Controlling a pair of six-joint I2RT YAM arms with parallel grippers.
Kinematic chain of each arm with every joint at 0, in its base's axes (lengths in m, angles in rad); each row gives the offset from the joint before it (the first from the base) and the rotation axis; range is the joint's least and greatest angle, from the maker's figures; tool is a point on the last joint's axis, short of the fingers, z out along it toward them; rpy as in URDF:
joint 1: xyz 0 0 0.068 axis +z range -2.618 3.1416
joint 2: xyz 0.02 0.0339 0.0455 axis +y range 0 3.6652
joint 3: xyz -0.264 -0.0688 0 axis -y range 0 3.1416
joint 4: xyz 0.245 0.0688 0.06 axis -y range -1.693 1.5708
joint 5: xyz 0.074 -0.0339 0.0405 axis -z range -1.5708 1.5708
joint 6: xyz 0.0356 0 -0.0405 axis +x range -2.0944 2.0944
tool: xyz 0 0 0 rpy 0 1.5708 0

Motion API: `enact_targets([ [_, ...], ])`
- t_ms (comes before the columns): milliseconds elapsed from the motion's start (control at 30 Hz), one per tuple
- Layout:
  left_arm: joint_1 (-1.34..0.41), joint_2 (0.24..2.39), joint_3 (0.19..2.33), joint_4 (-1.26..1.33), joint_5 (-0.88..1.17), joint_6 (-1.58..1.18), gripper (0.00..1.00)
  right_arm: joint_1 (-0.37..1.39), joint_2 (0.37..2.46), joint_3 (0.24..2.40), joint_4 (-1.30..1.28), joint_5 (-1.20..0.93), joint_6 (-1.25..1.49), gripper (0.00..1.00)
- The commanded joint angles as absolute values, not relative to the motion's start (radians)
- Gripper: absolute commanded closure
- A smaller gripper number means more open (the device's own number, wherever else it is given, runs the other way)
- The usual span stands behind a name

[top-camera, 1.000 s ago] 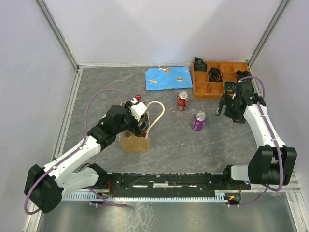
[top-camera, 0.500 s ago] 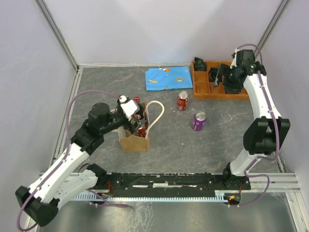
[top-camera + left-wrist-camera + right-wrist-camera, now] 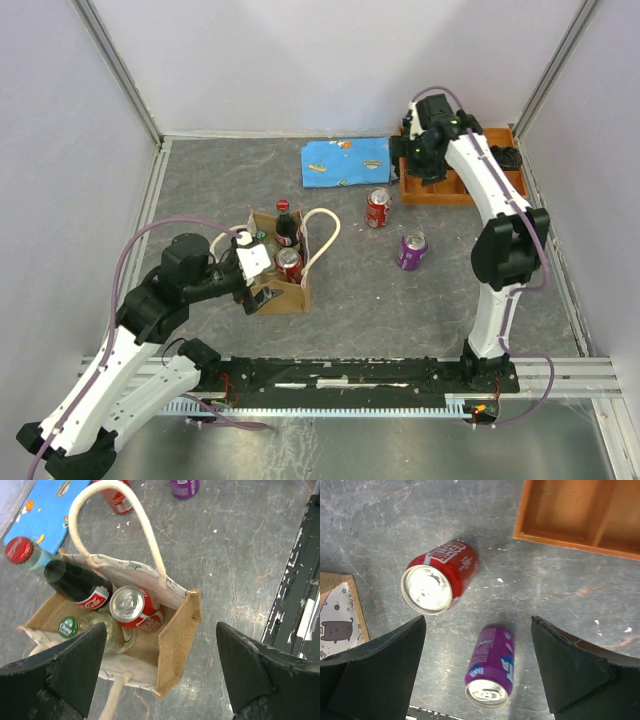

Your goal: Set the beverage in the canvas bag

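Note:
The canvas bag (image 3: 290, 296) (image 3: 180, 640) stands upright left of centre, one cream handle (image 3: 145, 530) arching over it. Inside it stand a red can (image 3: 132, 607) (image 3: 289, 263), a dark cola bottle (image 3: 75, 582) and a green-capped bottle (image 3: 67, 626). My left gripper (image 3: 258, 288) (image 3: 162, 680) hovers open and empty over the bag's near corner. Another red can (image 3: 378, 208) (image 3: 440, 580) and a purple can (image 3: 412, 250) (image 3: 490, 672) stand on the table. High above them, my right gripper (image 3: 420, 155) (image 3: 477, 620) is open and empty.
A blue cloth (image 3: 348, 162) lies at the back. An orange compartment tray (image 3: 440, 198) (image 3: 580, 515) with dark items sits at the back right, partly under the raised right arm. White walls enclose the table on three sides.
My left gripper has drawn back from over the bag toward the near left, uncovering the drinks inside. The right arm has lifted and swung left, from the right side to above the tray's left end.

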State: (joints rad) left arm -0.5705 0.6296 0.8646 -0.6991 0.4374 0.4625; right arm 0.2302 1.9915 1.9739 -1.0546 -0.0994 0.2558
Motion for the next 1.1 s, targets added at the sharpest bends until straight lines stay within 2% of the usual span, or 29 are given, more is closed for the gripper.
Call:
enact_targets([
  [0, -0.54, 0.592, 0.868, -0.715, 0.358, 0.377, 0.04, 0.285, 2.047, 2.109, -1.127, -0.047, 0.245, 0.06],
  [300, -0.498, 0.663, 0.936, -0.644, 0.181, 0.292, 0.01, 0.361, 2.152, 2.189, -1.172, 0.023, 0.255, 0.01],
  [633, -0.42, 0.952, 1.373, -0.495, -0.027, 0.197, 0.01, 0.397, 2.209, 2.142, -1.152, 0.048, 0.266, 0.03],
  [733, -0.363, 1.027, 1.459, -0.488, -0.027, 0.165, 0.01, 0.4, 2.219, 2.138, -1.148, 0.057, 0.276, 0.09],
  [900, -0.148, 1.128, 1.504, -0.523, 0.133, -0.024, 0.01, 0.401, 2.226, 2.115, -1.144, 0.061, 0.278, 0.18],
  [933, -0.095, 1.151, 1.509, -0.535, 0.179, -0.065, 0.01, 0.401, 2.226, 2.107, -1.14, 0.061, 0.279, 0.22],
  [1067, 0.05, 1.209, 1.491, -0.532, 0.301, -0.141, 0.0, 0.401, 2.205, 2.08, -1.124, 0.059, 0.278, 0.48],
])
